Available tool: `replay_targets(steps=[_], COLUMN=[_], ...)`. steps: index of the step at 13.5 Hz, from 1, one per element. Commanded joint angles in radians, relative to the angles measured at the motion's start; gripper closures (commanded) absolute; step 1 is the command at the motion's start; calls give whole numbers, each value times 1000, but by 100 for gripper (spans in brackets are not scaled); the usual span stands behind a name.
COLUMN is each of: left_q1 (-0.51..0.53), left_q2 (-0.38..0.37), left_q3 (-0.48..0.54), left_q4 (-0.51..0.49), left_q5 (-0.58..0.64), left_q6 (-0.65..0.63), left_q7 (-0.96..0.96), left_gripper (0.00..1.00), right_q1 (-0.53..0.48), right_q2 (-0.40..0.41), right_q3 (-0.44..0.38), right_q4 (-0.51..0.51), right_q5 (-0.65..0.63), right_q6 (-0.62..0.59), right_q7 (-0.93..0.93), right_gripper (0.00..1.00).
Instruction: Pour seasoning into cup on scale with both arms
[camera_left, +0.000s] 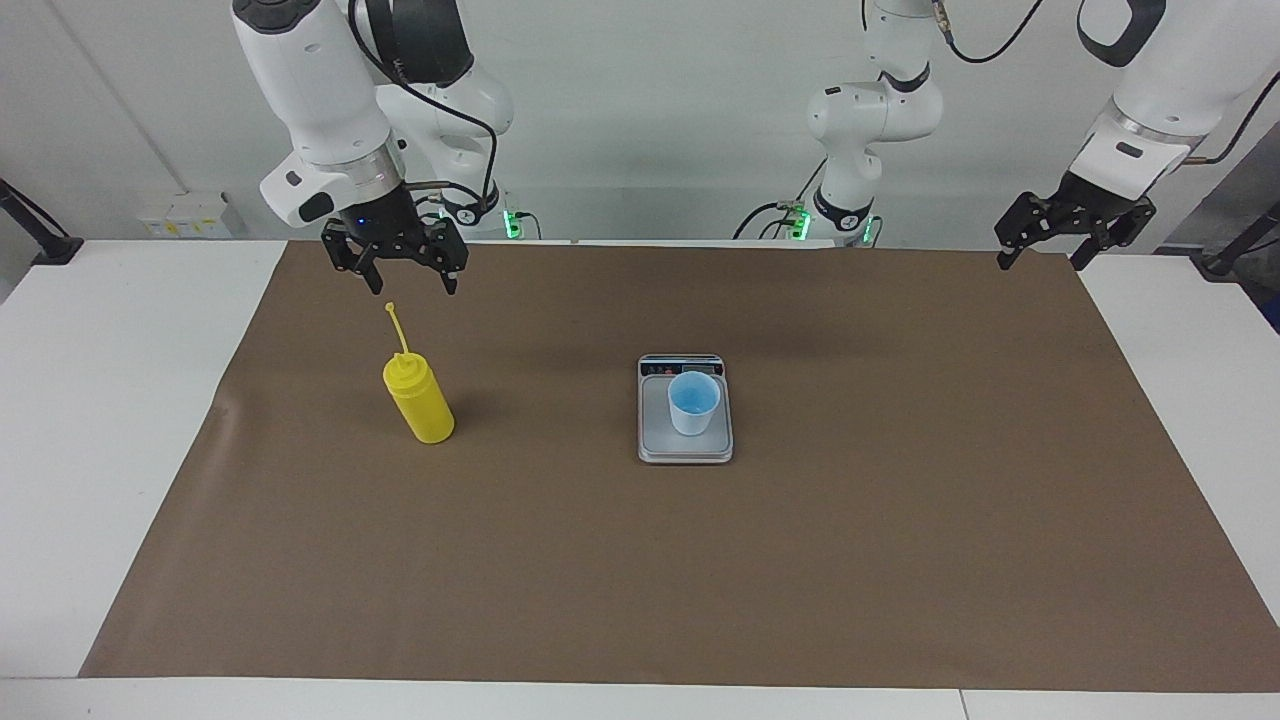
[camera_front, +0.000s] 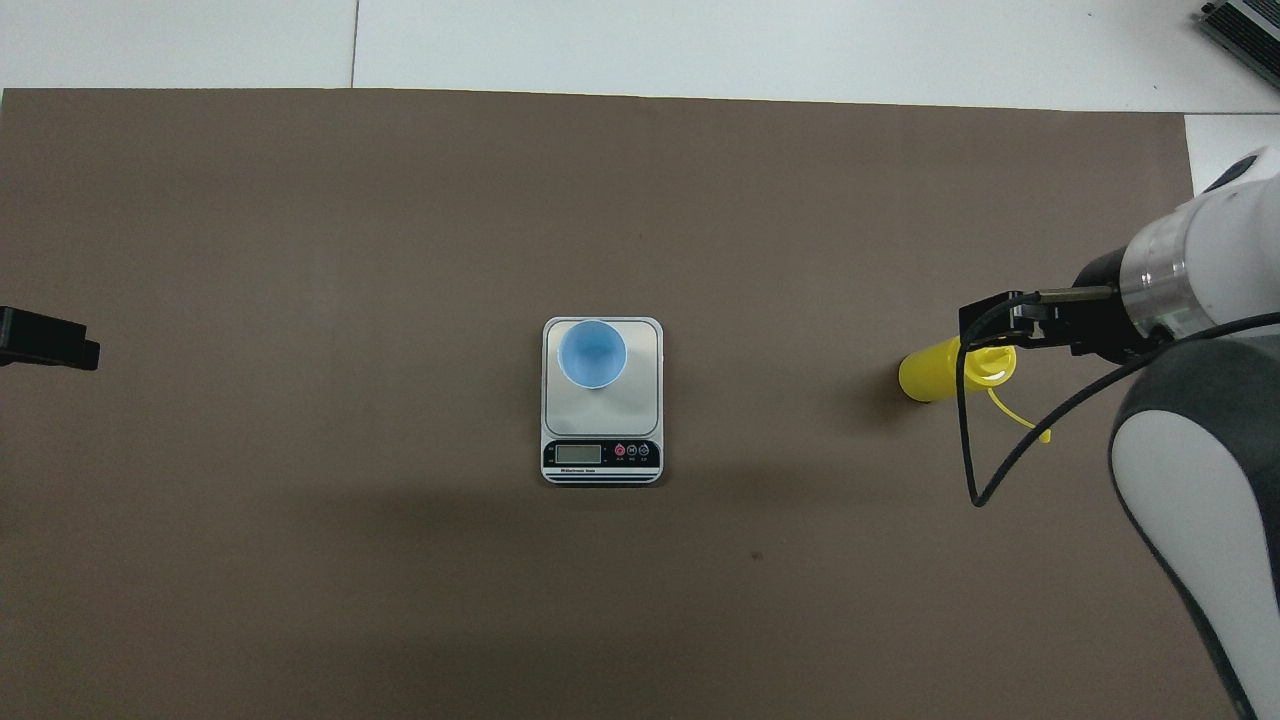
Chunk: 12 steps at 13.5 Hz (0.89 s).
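The yellow seasoning bottle (camera_left: 420, 400) stands upright on the brown mat toward the right arm's end of the table, its cap strip sticking up. It also shows in the overhead view (camera_front: 928, 372). My right gripper (camera_left: 413, 288) hangs open in the air just above the bottle's cap strip, touching nothing; in the overhead view the right gripper (camera_front: 990, 335) covers part of the cap. The light-blue cup (camera_left: 693, 402) (camera_front: 592, 353) stands on the scale (camera_left: 655, 440) (camera_front: 645, 400) mid-table. My left gripper (camera_left: 1040, 263) waits open and empty over the mat's edge at the left arm's end.
The brown mat (camera_left: 640, 580) covers most of the white table (camera_left: 110, 420). The scale's display strip (camera_front: 600, 455) faces the robots. Only the tip of the left gripper (camera_front: 48, 340) shows in the overhead view.
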Motion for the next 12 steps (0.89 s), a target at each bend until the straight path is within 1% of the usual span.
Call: replay_targets(steps=[1,3,5,12], left_q1=[9,9,9,9], left_q2=[-30,-30,-30,-30], left_q3=[-5,-5,-5,-5], left_q4=[-29,-29,-29,-29], left_q5=[-10,-10,-10,-10], left_q6=[-4,-4,-4,-6], left_q7=[-7,-7,-7,-7], left_gripper=[0,0,0,0], right_q1=[-29,-24,-24,-27], right_q2=[-22,-24,-24,-25], right_q3=[13,11,13,13], right_q4=[-19,-16,-24,-27], right_q5=[-21,-27,-69,-59], right_q6=[-3,6,37,37], right_q7=[10,-1,-90,-92], right_gripper=[0,0,0,0])
